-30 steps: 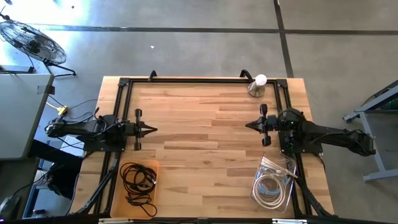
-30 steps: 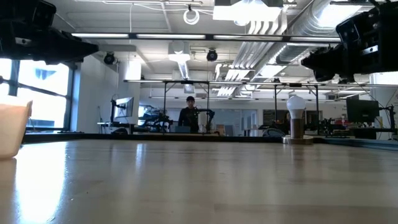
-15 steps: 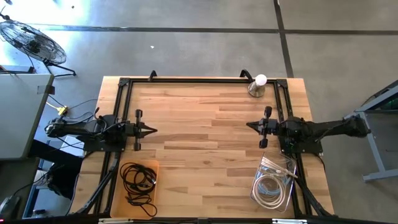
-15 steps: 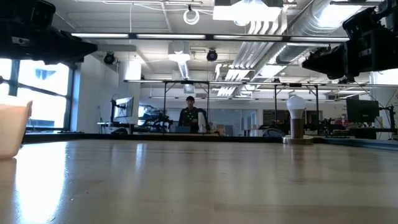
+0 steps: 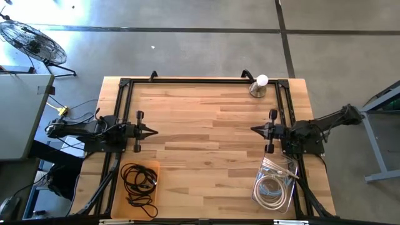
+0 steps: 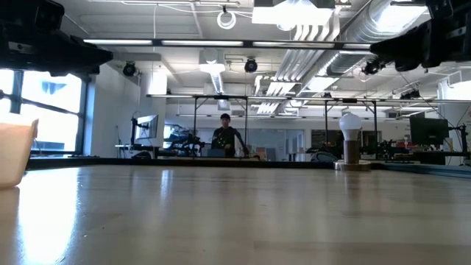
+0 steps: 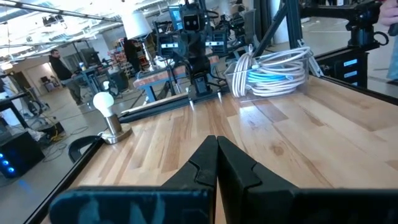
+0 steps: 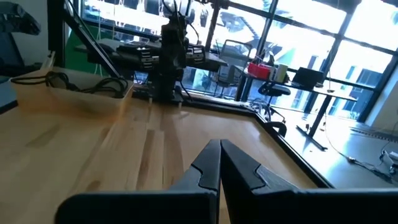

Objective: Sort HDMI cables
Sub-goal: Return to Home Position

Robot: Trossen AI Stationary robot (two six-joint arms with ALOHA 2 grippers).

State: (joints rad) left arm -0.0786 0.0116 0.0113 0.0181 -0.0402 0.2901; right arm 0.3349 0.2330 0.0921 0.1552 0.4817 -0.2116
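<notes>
From above, the left gripper rests at the table's 9 o'clock edge and the right gripper at 3 o'clock, with the black HDMI cables in the orange bin at 7 o'clock and the white HDMI cables in the transparent bin at 5 o'clock. The low view catches the orange bin's corner at 9 o'clock and a light bulb at 3 o'clock. The left wrist view shows its fingers pressed together, the right wrist view its fingers likewise.
</notes>
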